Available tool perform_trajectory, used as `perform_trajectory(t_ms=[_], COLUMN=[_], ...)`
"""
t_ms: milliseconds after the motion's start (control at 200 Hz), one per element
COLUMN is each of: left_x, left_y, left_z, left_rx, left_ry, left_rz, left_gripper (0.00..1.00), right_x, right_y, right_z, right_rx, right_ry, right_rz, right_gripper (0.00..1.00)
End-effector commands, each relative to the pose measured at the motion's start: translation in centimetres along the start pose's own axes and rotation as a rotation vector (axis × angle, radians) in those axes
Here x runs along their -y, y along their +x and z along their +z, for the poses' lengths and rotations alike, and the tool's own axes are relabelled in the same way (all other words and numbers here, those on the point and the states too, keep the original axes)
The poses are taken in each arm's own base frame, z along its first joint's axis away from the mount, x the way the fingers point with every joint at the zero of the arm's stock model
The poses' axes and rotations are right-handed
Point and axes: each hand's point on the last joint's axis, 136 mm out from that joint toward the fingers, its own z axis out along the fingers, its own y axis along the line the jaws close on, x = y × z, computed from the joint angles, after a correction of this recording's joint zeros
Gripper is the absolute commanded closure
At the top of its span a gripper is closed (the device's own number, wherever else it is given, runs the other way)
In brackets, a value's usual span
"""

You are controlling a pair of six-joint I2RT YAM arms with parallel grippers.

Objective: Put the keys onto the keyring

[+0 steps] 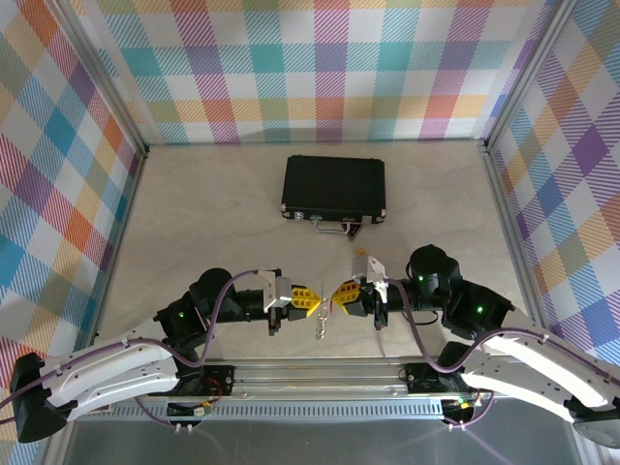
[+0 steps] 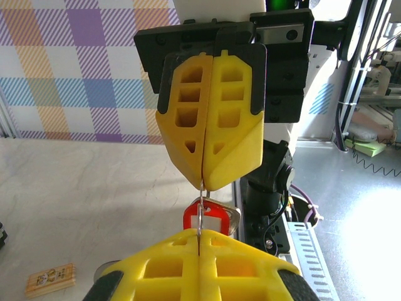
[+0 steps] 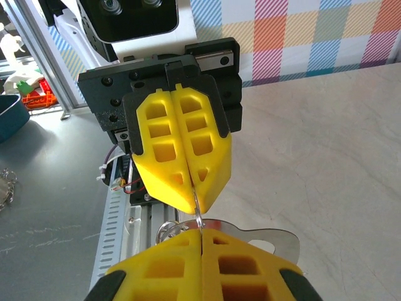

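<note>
My two grippers meet tip to tip above the table's near middle. Both the left gripper and the right gripper are shut on the same thin wire ring, held edge-on between them. The key's red plastic head hangs on that wire just under the fingertips. The keyring, a flat grey-silver metal loop, hangs there too, behind the red head. From above, the bunch dangles between the fingers.
A black case with a metal handle lies at the back middle. A small wooden tag rests on the table between my grippers and the case. The aluminium rail runs along the near edge. Plaid walls close three sides.
</note>
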Motion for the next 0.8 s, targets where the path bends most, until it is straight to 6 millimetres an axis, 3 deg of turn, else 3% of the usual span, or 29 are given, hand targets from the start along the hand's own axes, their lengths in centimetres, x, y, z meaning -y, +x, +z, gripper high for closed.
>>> perform_trajectory(t_ms=[0, 600, 795], left_x=[0.54, 0.53, 0.52], left_y=[-2.3, -2.3, -2.33], left_z=[-0.2, -0.18, -0.28], left_rx=[0.067, 0.067, 0.068], left_ry=[0.024, 0.024, 0.02], left_rz=[0.025, 0.027, 0.027], left_gripper=[1.0, 1.0, 1.0], right_x=[-0.18, -0.52, -0.42], right_y=[-0.29, -0.4, -0.6], right_z=[0.29, 1.04, 0.41], right_rx=[0.023, 0.033, 0.049], right_ry=[-0.015, -0.059, -0.033], right_rz=[-0.006, 0.023, 0.017], right_gripper=[1.0, 1.0, 1.0])
